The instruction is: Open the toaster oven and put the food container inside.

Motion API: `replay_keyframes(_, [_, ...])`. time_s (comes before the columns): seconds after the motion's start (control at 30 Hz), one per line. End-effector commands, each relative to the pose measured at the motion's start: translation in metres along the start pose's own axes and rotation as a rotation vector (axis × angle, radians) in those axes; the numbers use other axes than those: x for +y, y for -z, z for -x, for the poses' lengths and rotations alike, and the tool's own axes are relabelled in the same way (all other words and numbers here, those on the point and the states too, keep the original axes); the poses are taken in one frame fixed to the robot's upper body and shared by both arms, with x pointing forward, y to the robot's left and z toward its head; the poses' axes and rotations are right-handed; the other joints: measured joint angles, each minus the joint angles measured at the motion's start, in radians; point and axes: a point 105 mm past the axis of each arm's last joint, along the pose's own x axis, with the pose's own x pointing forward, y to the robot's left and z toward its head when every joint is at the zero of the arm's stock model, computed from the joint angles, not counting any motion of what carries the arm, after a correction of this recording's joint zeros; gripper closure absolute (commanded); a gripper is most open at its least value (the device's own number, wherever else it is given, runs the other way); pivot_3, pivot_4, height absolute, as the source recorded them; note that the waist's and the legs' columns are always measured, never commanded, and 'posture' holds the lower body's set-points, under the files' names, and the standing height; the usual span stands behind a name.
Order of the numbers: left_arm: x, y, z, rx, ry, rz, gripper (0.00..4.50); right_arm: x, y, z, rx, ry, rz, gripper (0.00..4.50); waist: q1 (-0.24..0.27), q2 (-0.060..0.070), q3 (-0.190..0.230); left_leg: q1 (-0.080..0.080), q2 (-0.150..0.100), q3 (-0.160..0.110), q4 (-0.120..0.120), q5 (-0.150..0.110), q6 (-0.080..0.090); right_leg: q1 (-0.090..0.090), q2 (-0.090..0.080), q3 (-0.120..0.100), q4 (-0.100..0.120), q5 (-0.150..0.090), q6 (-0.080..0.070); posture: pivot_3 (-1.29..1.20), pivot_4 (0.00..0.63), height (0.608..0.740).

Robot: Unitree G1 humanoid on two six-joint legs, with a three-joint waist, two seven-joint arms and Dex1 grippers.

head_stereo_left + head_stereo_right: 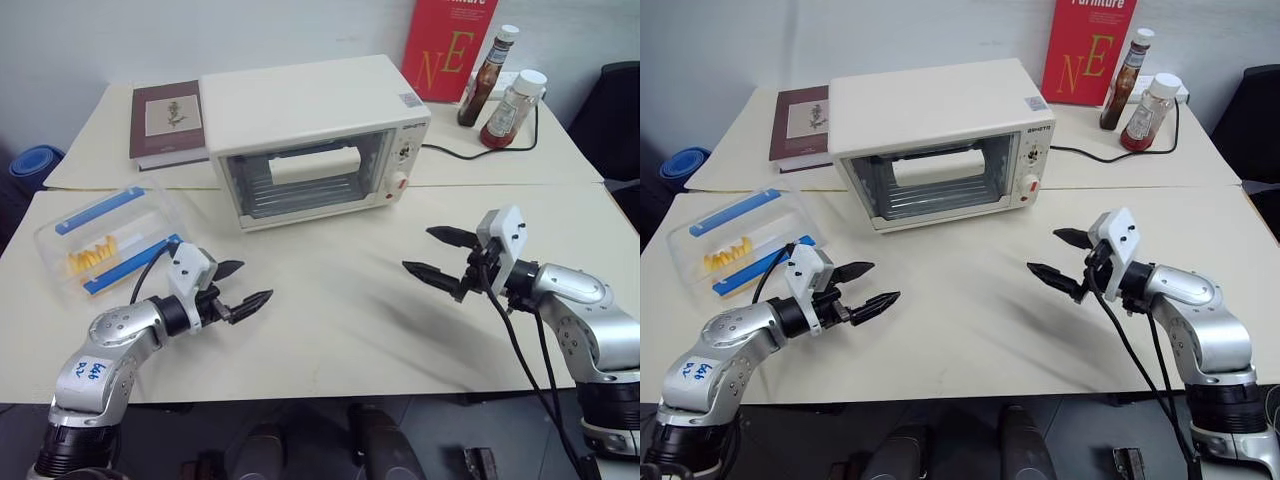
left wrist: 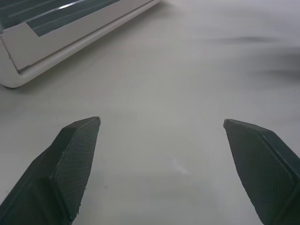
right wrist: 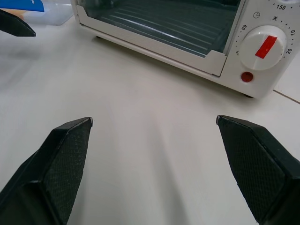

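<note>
Surface: cream table [image 1: 330, 330], matte, with a seam running across it behind the oven, so two tabletops appear to be butted together. Faint dark smudges show on the top between the grippers. Pale wall behind; dark floor under the near edge.

Oven [image 1: 310, 135] sits mid-table, door shut, white bar handle across the glass, rack visible through it, knobs on its right side panel. A black cord [image 1: 480, 152] runs from behind it toward the right.

Container [image 1: 110, 240] lies on the table's left part, well apart from the oven, lid on, blue clips along both long sides, yellow strips inside.

Back of the table: brown book [image 1: 168, 122] just left of the oven; red book [image 1: 450, 45] upright against the wall; dark sauce bottle [image 1: 490, 75] and a red-filled bottle [image 1: 512, 108] beside it. A blue object [image 1: 35, 162] shows past the table's left edge; a dark chair [image 1: 615, 110] at far right.

Left gripper [image 1: 245, 285]: fingers spread, empty, low over the table just right of the container. Right gripper [image 1: 440, 255]: fingers spread, empty, above the table front-right of the oven.
</note>
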Motion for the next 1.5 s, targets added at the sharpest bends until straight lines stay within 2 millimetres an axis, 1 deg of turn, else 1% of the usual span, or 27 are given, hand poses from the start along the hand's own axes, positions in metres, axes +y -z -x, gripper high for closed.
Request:
replay_keyframes(0.03, [0.000,-0.008,0.002,-0.024,0.002,-0.047,0.00,0.006,-0.008,-0.004,-0.038,-0.013,0.017,0.07,0.000,0.000,0.000,0.000,0.000,0.000,0.000,0.000,0.000,0.000,0.000,0.000,0.000,0.000,0.000,0.00,0.150,0.740])
replay_keyframes(0.17, [0.000,-0.013,0.000,-0.037,-0.012,-0.038,0.00,0.008,-0.007,-0.008,-0.040,-0.003,0.025,0.07,0.001,0.000,0.000,0.000,0.000,0.000,0.000,0.000,0.000,0.000,0.000,0.000,0.000,0.000,0.000,0.00,0.150,0.740])
replay_keyframes(0.27, [0.003,-0.014,0.001,-0.050,-0.026,-0.026,0.00,0.003,-0.009,-0.013,-0.051,0.026,0.017,0.07,0.000,0.000,0.000,0.000,0.000,0.000,0.000,0.000,0.000,0.000,0.000,0.000,0.000,0.000,0.000,0.00,0.150,0.740])
replay_keyframes(0.33, [0.000,-0.018,0.005,-0.071,0.003,-0.011,0.00,-0.001,-0.017,-0.018,-0.086,0.027,-0.020,0.07,-0.002,0.000,0.000,0.000,0.000,0.000,0.000,0.000,0.000,0.000,0.000,0.000,0.000,0.000,0.000,0.00,0.150,0.740])
replay_keyframes(0.4, [0.000,-0.024,0.006,-0.080,0.007,-0.023,0.00,-0.001,-0.024,-0.025,-0.117,0.007,-0.046,0.07,-0.002,0.000,0.000,0.000,0.000,0.000,0.000,0.000,0.000,0.000,0.000,0.000,0.001,0.000,0.000,0.00,0.150,0.740])
replay_keyframes(0.5, [-0.001,-0.038,0.008,-0.116,0.017,-0.015,0.00,0.004,-0.030,-0.035,-0.136,-0.043,-0.055,0.07,0.000,0.000,0.000,0.000,0.000,-0.001,0.000,0.000,0.000,0.000,0.000,0.000,0.001,0.000,0.000,0.00,0.150,0.740])
replay_keyframes(0.57, [-0.008,-0.054,0.012,-0.153,0.075,-0.014,0.00,0.001,-0.038,-0.046,-0.156,-0.062,-0.058,0.07,0.000,0.000,0.000,0.000,0.000,-0.001,0.000,0.000,0.000,0.000,0.000,-0.001,0.001,0.000,0.000,0.00,0.150,0.740])
replay_keyframes(0.6, [-0.011,-0.059,0.014,-0.161,0.095,-0.015,0.00,0.000,-0.041,-0.050,-0.162,-0.067,-0.059,0.07,0.000,0.000,0.000,0.000,0.000,0.000,0.000,0.000,0.000,0.000,0.000,0.000,0.001,0.000,0.000,0.00,0.150,0.740])
replay_keyframes(0.63, [-0.014,-0.068,0.017,-0.169,0.119,-0.038,0.00,-0.003,-0.047,-0.058,-0.183,-0.070,-0.072,0.07,0.000,0.000,0.000,-0.001,0.000,0.000,0.001,0.000,0.000,-0.001,-0.001,0.000,0.001,0.000,0.000,0.00,0.150,0.740])
replay_keyframes(0.73, [-0.015,-0.087,0.022,-0.179,0.129,-0.108,0.00,-0.008,-0.064,-0.077,-0.225,-0.090,-0.096,0.07,-0.005,0.001,0.000,-0.001,0.000,0.000,0.000,0.000,0.000,-0.001,0.000,0.000,0.002,0.000,0.000,0.00,0.150,0.740])
replay_keyframes(0.83, [-0.014,-0.106,0.029,-0.215,0.128,-0.134,0.00,-0.009,-0.078,-0.090,-0.248,-0.119,-0.079,0.07,-0.004,0.001,0.001,0.000,0.001,0.000,0.000,0.000,0.000,-0.002,0.001,0.000,0.002,0.000,0.000,0.00,0.150,0.740])
replay_keyframes(0.93, [-0.013,-0.118,0.034,-0.231,0.111,-0.161,0.00,-0.007,-0.089,-0.097,-0.268,-0.157,-0.063,0.07,-0.003,0.001,0.001,-0.001,0.001,0.000,-0.001,0.000,0.000,-0.002,0.000,-0.001,0.001,0.000,0.000,0.00,0.150,0.740])
replay_keyframes(1.0, [-0.012,-0.120,0.035,-0.225,0.095,-0.177,0.00,-0.002,-0.094,-0.101,-0.272,-0.187,-0.046,0.07,-0.004,0.001,0.001,-0.002,0.001,0.000,0.000,0.000,0.000,-0.002,0.000,0.000,0.000,0.000,0.000,0.00,0.150,0.740])
replay_keyframes(1.17, [-0.012,-0.123,0.036,-0.237,0.062,-0.188,0.00,0.013,-0.102,-0.104,-0.286,-0.267,-0.019,0.07,-0.003,0.001,0.001,-0.003,0.000,0.000,-0.001,0.000,-0.001,-0.004,0.000,-0.001,0.000,0.000,0.000,0.00,0.150,0.740])
replay_keyframes(1.3, [-0.001,-0.123,0.033,-0.225,0.009,-0.194,0.00,0.028,-0.106,-0.097,-0.319,-0.334,0.000,0.07,-0.004,0.001,0.001,-0.004,0.001,0.000,0.000,0.000,-0.001,-0.005,0.000,-0.001,0.001,0.000,0.000,0.00,0.150,0.740])
replay_keyframes(1.4, [0.007,-0.125,0.029,-0.224,-0.017,-0.205,0.00,0.034,-0.098,-0.089,-0.318,-0.358,-0.013,0.07,-0.004,0.001,0.001,-0.005,0.001,0.000,0.000,0.000,-0.001,-0.006,0.001,-0.001,0.001,0.000,0.000,0.00,0.150,0.740])
replay_keyframes(1.5, [0.014,-0.140,0.023,-0.259,-0.027,-0.227,0.00,0.042,-0.089,-0.079,-0.321,-0.378,-0.051,0.07,-0.002,0.001,0.001,-0.007,0.001,0.000,0.000,0.000,-0.001,-0.009,0.001,-0.001,0.001,0.000,0.000,0.00,0.150,0.740])
